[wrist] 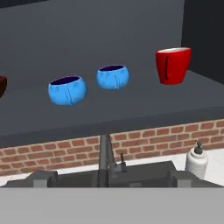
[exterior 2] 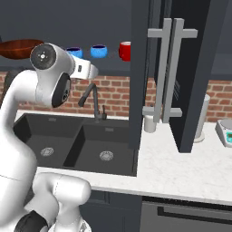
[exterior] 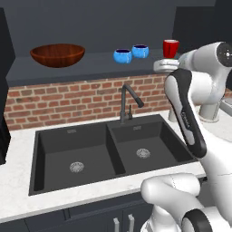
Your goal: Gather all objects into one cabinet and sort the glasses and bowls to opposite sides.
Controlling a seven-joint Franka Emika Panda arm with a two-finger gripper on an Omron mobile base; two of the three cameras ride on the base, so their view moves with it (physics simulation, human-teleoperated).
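Half-cropped wooden bowl [wrist: 2, 85] at edge

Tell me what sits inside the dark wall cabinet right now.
On the cabinet shelf, left to right: a brown wooden bowl, two blue bowls, then a red cup at the right end. The robot's arm covers the shelf beyond the cup in the left base view.

- Bare shelf [exterior: 99, 61] stretches between the wooden bowl [exterior: 57, 55] and the two blue bowls [exterior: 123, 56].
- The red cup [wrist: 173, 65] stands apart at the right.
- An open door [exterior 2: 179, 72] blocks the right side.
- The faucet [exterior: 128, 100] rises below.
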